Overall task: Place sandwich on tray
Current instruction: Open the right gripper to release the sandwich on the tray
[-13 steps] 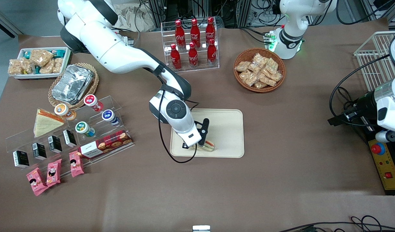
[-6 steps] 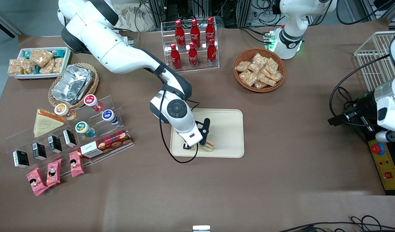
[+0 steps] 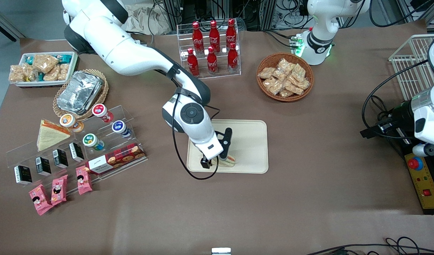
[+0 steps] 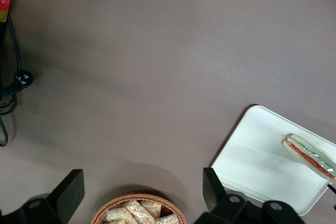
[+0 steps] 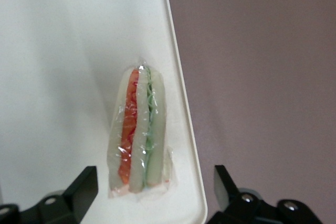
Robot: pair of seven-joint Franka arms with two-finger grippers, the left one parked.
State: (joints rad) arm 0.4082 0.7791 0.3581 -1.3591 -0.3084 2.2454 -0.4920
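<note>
- Since the earlier front pictures the right arm's black two-finger gripper [image 3: 220, 160] has risen off the small triangular white-bread sandwich in clear plastic wrap [image 3: 228, 161], and the arm's white wrist has shifted a little farther from the front camera.
- That sandwich now lies free on the large flat cream-beige rectangular tray with rounded corners [image 3: 250, 141], close to the tray edge nearest the front camera.
- In the right wrist view the sandwich [image 5: 139, 135] rests on its side with orange and green filling stripes facing up, just beside the tray's low rim [image 5: 181, 98] but inside it.
- The gripper's fingers [image 5: 81, 190] stand apart on either side of the sandwich without touching it; nothing is held between them.
- The left wrist view shows the same sandwich [image 4: 310, 156] near one end of the tray [image 4: 252, 156], with brown table [image 4: 157, 77] around it.
- A round wicker basket of wrapped snack packets [image 3: 285, 77] sits farther from the front camera than the tray, well apart from it.
- A clear acrylic rack of red cola bottles [image 3: 211, 47] stands beside that basket.
- A second triangular sandwich with an orange edge [image 3: 50, 134] lies toward the working arm's end of the table, on a clear acrylic display stand [image 3: 75, 145].
</note>
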